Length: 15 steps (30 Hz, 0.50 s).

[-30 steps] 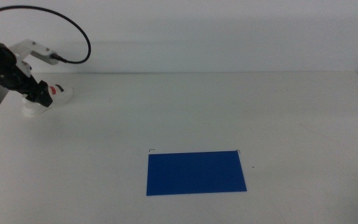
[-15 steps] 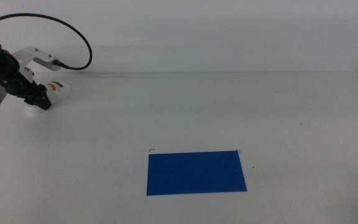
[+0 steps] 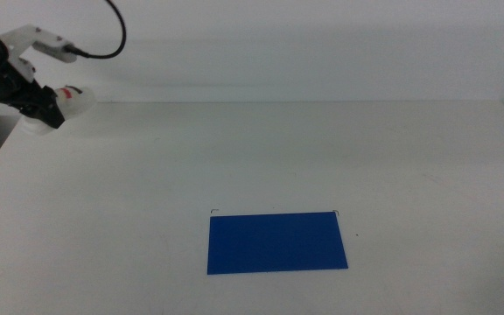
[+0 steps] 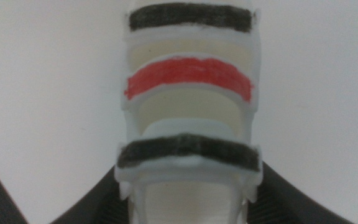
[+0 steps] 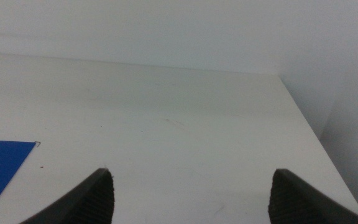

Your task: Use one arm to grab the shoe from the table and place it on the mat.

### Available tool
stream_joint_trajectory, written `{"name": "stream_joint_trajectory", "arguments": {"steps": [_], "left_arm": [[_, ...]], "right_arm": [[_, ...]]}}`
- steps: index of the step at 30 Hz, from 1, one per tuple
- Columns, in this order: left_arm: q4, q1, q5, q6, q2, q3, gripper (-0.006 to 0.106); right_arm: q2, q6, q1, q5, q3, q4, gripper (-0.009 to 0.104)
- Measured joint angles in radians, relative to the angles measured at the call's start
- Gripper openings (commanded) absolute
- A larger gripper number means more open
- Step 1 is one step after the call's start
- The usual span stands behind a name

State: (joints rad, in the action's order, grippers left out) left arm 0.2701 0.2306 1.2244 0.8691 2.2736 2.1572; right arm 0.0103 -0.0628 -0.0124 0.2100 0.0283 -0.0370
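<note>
The shoe [image 4: 190, 106] is white to cream, crossed by three straps: a black one at each end and a red one between them. The mat [image 3: 276, 242] is a plain, saturated blue with no pattern, lying on the table [image 3: 322, 149], which is uniform white. The arm [image 3: 7, 74] is black, with a white bracket [image 3: 26, 37] and a black cable [image 3: 112, 35].
</note>
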Motion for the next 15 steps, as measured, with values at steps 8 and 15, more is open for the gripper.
{"name": "stream_joint_trajectory", "arguments": {"steps": [8,15], "left_arm": [[-0.020,-0.113,0.008,-0.047,-0.249,-0.258,-0.001],[-0.040,-0.274,0.015,-0.117,-0.402,-0.401,-0.001]], "right_arm": [[0.000,0.000,0.000,0.000,0.000,0.000,0.064],[0.000,0.000,0.000,0.000,0.000,0.000,0.064]]}}
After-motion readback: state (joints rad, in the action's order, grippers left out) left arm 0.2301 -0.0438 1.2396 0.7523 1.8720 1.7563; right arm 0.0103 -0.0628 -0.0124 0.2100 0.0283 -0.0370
